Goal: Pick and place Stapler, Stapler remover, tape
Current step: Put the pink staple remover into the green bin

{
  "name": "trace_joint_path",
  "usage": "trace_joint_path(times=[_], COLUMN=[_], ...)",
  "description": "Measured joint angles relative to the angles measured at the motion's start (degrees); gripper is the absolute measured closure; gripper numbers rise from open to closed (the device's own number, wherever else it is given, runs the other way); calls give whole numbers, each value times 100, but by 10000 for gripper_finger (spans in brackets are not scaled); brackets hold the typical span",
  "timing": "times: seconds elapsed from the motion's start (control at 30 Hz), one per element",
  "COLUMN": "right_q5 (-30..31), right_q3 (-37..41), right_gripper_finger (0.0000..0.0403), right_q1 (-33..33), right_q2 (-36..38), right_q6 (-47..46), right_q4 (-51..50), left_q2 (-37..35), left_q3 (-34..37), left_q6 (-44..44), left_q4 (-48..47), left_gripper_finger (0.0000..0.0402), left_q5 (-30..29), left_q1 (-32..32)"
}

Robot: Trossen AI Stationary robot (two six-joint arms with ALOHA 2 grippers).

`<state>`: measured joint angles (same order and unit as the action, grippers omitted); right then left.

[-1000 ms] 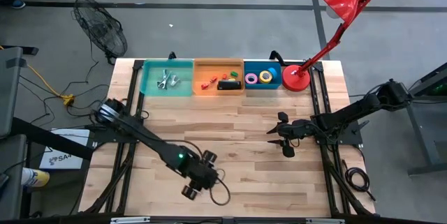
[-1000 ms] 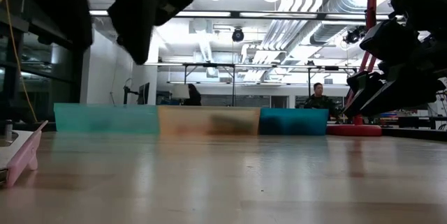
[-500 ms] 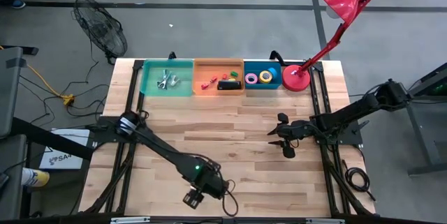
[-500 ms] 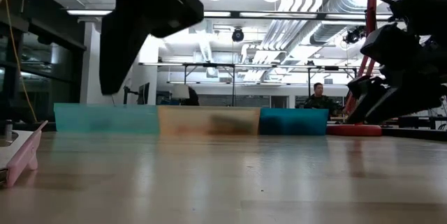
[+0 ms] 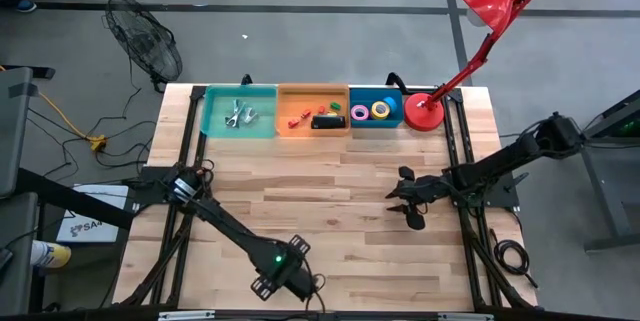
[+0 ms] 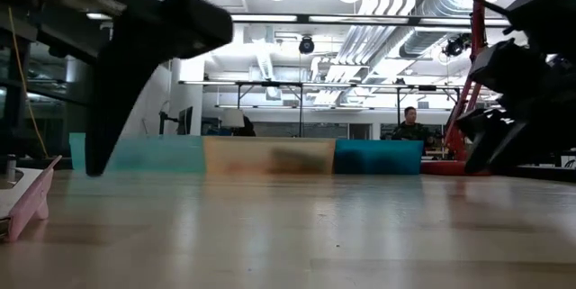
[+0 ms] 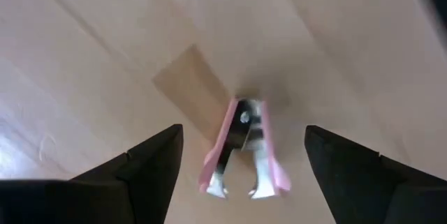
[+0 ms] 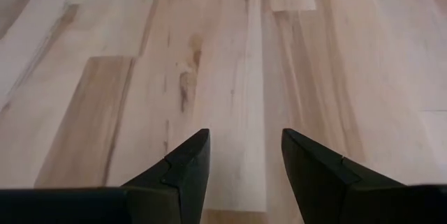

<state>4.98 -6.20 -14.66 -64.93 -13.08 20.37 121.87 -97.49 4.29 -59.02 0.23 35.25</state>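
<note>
Overhead, the left gripper [image 5: 268, 283] has edged slightly closer to the near edge, so a pickup looks imminent. The right gripper [image 5: 405, 202] hovers toward the right edge, jaws spread and empty. The stapler [image 5: 327, 121] lies in the orange tray [image 5: 313, 90]; the tape [image 5: 371, 111] rolls fill the blue tray [image 5: 376, 123].

At the left wrist, the pink-and-metal stapler remover [image 7: 242, 151] lies on smooth wood between wide-open, empty jaws.

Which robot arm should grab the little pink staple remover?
Left. Its end effector hangs open right over the pink staple remover near the table's front edge. The right end effector waits open over bare wood, far off.
</note>
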Motion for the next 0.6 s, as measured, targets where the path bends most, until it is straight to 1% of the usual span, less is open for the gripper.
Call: trace_joint_path(times=[0.07, 0.17, 0.23, 0.3, 0.37, 0.6], right_q5=[12, 85, 100, 100, 109, 214], right_q3=[0, 0, 0, 0, 0, -2], right_gripper_finger=[233, 233, 233, 233, 233, 233], right_q1=[-74, -161, -206, -255, -298, -421], right_q2=[0, 0, 2, 2, 2, 10], right_q6=[2, 0, -36, -67, -103, -105], right_q4=[1, 26, 37, 43, 41, 23], left_q2=[27, 88, 121, 197, 237, 365], left_q3=[14, -4, 15, 0, 12, -2], left_q6=[-5, -6, -1, 1, 5, 70], left_q4=[-92, 53, -74, 13, -222, -157], left_gripper_finger=[106, 106, 106, 106, 106, 107], left_q5=[-105, -240, -365, -406, -431, -452], left_q1=[59, 105, 123, 120, 118, 116])
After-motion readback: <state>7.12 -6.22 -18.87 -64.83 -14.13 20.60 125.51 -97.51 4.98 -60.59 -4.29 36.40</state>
